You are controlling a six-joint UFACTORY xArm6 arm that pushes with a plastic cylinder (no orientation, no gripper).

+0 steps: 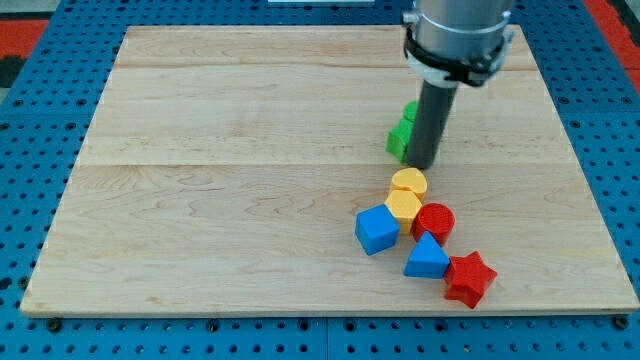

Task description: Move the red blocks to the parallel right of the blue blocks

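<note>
the arm ends in a dark rod, and my tip (423, 165) stands on the wooden board (200, 200) in the right half of the view, a little above the middle. there is no gripper and no fingers on this arm, so nothing opens or closes and the rod holds nothing; it only touches the board.

just to the view's left of my tip, touching the rod or very near it, are two green blocks, a star and a round one; the rod hides part of them.

below my tip, near but apart from it, lies a yellow heart block (409, 182), and directly under that one, touching it, a yellow hexagon block (403, 206).

the task's blocks are lower still. the red round block (435, 221) sits below my tip and slightly to the view's right, just beside the yellow hexagon block. the blue cube (376, 229) is below and to the view's left of my tip, also next to the yellow hexagon block. the blue triangle block (427, 257) lies under the red round block, touching it. the red star block (469, 279) is the farthest from my tip, toward the view's bottom right, against the blue triangle block.
</note>
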